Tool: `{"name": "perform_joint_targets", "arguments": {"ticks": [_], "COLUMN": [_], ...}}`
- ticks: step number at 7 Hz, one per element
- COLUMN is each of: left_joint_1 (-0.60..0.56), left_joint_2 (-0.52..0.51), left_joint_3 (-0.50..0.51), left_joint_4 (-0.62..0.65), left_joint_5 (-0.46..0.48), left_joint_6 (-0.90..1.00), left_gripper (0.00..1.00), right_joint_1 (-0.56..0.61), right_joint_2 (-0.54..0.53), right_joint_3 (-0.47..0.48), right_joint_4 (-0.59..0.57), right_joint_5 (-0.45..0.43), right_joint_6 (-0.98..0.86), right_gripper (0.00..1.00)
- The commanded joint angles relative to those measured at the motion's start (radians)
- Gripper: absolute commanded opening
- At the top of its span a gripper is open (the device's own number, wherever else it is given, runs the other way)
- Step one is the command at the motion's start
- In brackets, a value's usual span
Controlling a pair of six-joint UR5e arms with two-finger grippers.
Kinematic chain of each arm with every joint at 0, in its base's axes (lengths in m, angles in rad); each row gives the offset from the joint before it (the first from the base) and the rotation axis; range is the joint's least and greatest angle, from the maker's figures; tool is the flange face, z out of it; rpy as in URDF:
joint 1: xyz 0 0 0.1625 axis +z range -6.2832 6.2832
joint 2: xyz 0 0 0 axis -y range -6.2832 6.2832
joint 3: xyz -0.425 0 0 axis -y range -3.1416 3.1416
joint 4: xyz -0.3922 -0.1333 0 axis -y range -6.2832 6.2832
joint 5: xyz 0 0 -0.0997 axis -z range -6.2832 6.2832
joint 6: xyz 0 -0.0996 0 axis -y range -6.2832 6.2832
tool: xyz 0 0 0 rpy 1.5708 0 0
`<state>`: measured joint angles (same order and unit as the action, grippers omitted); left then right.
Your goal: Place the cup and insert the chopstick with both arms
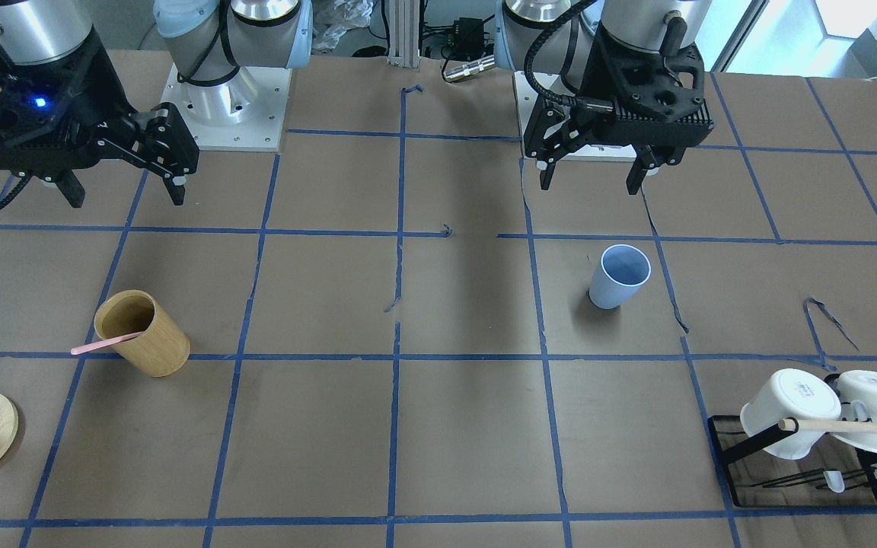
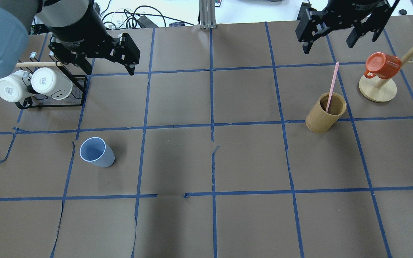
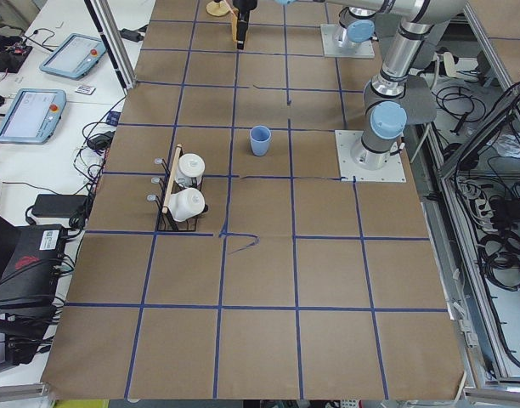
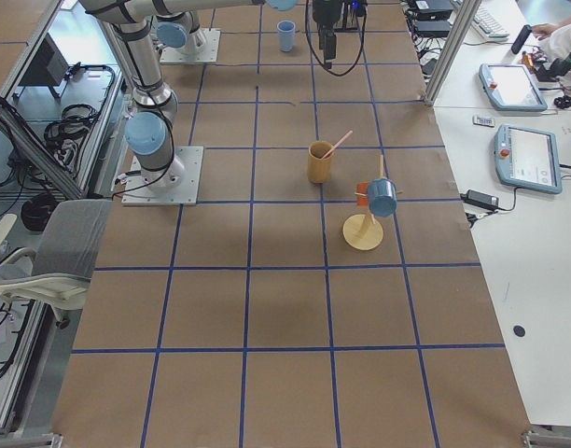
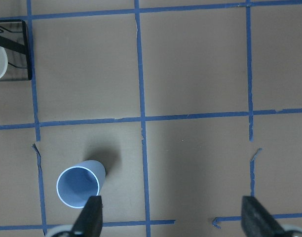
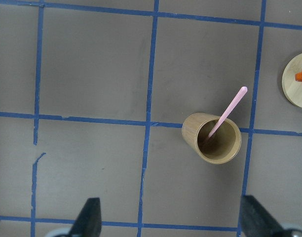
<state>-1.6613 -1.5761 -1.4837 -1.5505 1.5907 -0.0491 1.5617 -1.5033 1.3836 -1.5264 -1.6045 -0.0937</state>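
Zero steps done, looks like: left gripper (image 1: pixel 589 183) and right gripper (image 1: pixel 125 199) spread wide, empty, near robot-side edge. Blue cup (image 1: pixel 620 275) upright toward left end; pink chopstick (image 1: pixel 107 343) leaning in bamboo holder (image 1: pixel 145 335) toward right end.

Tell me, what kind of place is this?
Probably a robotics lab: a left arm and right arm bolted to a table taped into a blue grid, with control tablets and cables alongside.
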Motion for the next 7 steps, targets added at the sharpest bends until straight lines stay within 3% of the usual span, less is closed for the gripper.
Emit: {"name": "perform_joint_targets", "arguments": {"ticks": [1, 7], "left_joint_1": [0.000, 0.002], "left_joint_2": [0.001, 0.019], "left_joint_3": [-0.003, -0.012], "left_joint_4": [0.000, -0.006], "left_joint_5": [0.000, 0.009], "left_joint_6": [0.000, 0.000], "left_gripper": [1.00, 1.00], "right_joint_1": [0.000, -0.008], "right_joint_2": [0.000, -0.001], "right_joint_3": [0.000, 0.000], "right_joint_4": [-0.001, 0.003], "right_joint_5": [0.000, -0.005], "right_joint_6": [0.000, -0.001], "right_gripper": [1.00, 1.00]}}
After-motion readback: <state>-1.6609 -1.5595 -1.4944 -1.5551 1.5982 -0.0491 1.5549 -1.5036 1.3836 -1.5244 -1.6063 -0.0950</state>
